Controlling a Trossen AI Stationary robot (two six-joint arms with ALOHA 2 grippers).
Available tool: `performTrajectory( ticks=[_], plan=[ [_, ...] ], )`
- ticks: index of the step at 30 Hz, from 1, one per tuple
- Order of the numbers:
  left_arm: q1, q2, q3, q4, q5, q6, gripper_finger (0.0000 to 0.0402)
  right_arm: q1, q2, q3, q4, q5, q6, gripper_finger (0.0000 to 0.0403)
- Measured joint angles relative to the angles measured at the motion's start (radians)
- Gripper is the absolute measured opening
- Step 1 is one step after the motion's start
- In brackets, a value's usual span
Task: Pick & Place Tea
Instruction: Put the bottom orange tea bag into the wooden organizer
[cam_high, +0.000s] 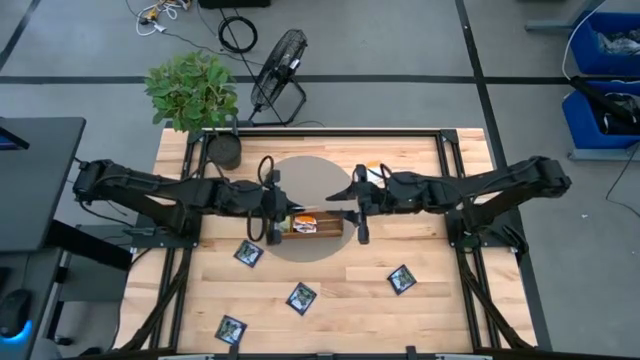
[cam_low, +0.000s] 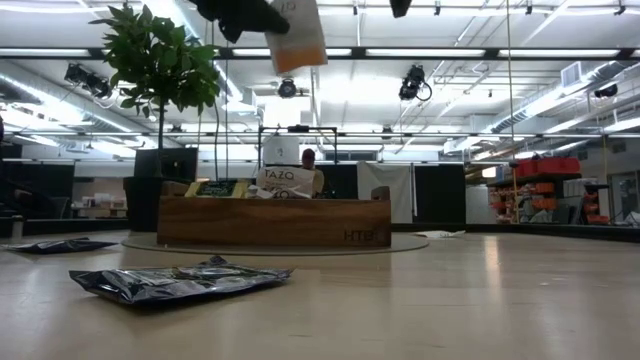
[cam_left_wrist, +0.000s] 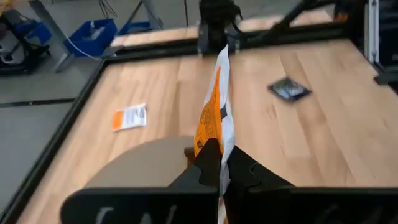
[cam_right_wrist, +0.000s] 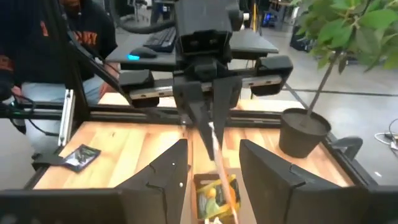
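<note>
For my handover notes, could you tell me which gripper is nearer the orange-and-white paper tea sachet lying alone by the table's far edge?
Right. The right gripper hovers close to that sachet; the left gripper is farther off, across the tray.

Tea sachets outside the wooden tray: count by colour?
Dark navy square paper sachets, on the wooden table: 4
Orange-and-white square paper sachets: 2 (one on the table, one in the left gripper)
Total: 6
</note>
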Motion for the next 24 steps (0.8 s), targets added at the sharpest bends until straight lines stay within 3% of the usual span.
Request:
performTrajectory(
  ticks=[6,18,24],
  plan=[
    [-0.007,0.033,0.0,-0.098,-0.023,-0.013,0.0001,0.001,0.037,0.0,-0.003,0.0,0.0,0.0153],
    [-0.006,0.242,-0.001,-0.037,-0.136,0.029,0.0001,0.042,0.038,0.0,0.004,0.0,-0.004,0.0153],
    [0.009,0.312,-0.002,-0.004,-0.142,0.052,0.0001,0.055,0.038,0.0,0.0,0.001,-0.004,0.0153]
  ],
)
